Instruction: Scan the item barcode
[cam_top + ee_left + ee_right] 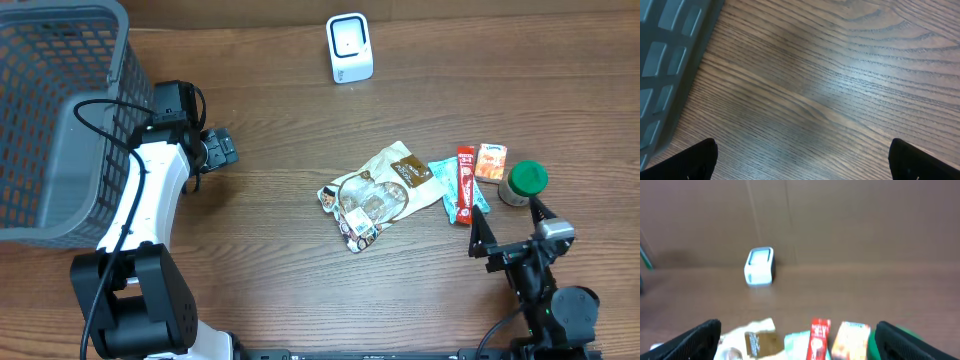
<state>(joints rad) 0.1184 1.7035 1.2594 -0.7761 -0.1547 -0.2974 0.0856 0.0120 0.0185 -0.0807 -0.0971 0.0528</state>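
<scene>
Plainly, grained wooden table (300,290) meets wall (850,220) (brown).

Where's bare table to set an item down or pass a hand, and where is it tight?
Free: table between the left gripper and the snack bag; the strip between the scanner and that bag. Crowded: bag, red packet, orange box and green-lidded jar bunch just ahead of the right gripper.
</scene>
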